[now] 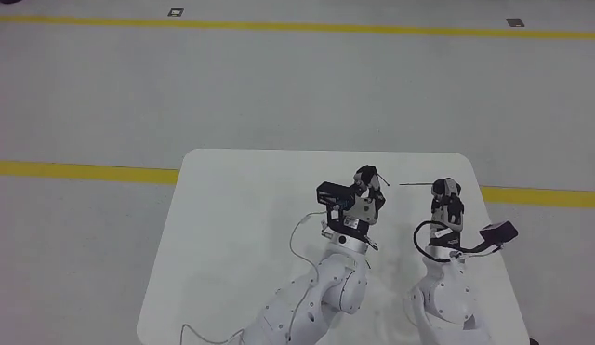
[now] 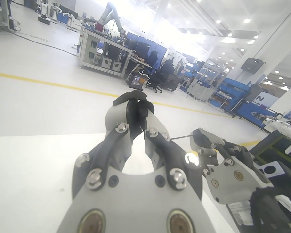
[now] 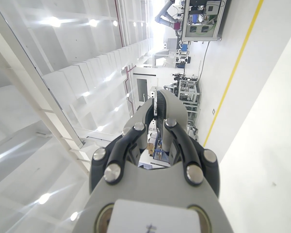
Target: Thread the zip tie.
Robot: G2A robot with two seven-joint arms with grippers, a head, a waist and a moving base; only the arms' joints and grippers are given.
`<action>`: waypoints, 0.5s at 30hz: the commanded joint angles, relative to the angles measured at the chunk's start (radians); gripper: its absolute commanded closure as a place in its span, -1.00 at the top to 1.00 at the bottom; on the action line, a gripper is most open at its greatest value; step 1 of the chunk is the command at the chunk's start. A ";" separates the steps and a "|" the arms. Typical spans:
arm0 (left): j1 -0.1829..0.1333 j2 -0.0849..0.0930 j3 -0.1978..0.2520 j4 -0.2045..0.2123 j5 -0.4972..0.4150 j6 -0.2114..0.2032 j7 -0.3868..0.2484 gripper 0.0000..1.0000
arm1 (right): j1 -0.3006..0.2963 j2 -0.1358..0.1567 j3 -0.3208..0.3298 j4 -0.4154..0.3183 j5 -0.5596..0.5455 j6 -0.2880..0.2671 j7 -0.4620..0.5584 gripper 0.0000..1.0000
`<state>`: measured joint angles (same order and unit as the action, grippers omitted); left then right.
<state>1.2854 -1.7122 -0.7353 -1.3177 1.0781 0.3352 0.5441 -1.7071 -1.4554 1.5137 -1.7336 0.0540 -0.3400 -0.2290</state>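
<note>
The right hand [image 2: 197,135] pinches the zip tie [image 2: 181,137], whose free end points toward the left hand [image 2: 137,109], which is pressed together.

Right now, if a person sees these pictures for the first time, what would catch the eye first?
Two grippers stand out, close together above the far part of the white table: the left gripper and the right gripper. A thin dark zip tie sticks out of the right gripper and points at the left gripper. Yellow lines cross the floor beyond.
</note>
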 commanded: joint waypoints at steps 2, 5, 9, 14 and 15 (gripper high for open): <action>-0.007 -0.003 0.003 0.000 0.008 0.005 -0.011 -1.00 | 0.008 -0.005 -0.005 0.012 -0.002 0.000 0.002 -1.00; -0.016 -0.009 -0.004 0.015 0.015 0.005 -0.015 -1.00 | 0.013 -0.009 -0.008 0.017 -0.004 0.000 0.009 -1.00; -0.016 -0.009 -0.004 0.015 0.015 0.005 -0.015 -1.00 | 0.022 -0.014 -0.016 0.028 -0.017 0.000 0.007 -1.00; -0.016 -0.009 -0.004 0.015 0.015 0.005 -0.015 -1.00 | 0.028 -0.019 -0.017 0.036 -0.020 0.000 0.008 -1.00; -0.016 -0.009 -0.004 0.015 0.015 0.005 -0.015 -1.00 | 0.028 -0.020 -0.017 0.037 -0.022 0.000 0.006 -1.00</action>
<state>1.2692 -1.7211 -0.7391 -1.3030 1.0928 0.3400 0.5291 -1.6790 -1.4751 1.4968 -1.6976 0.0338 -0.3400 -0.2214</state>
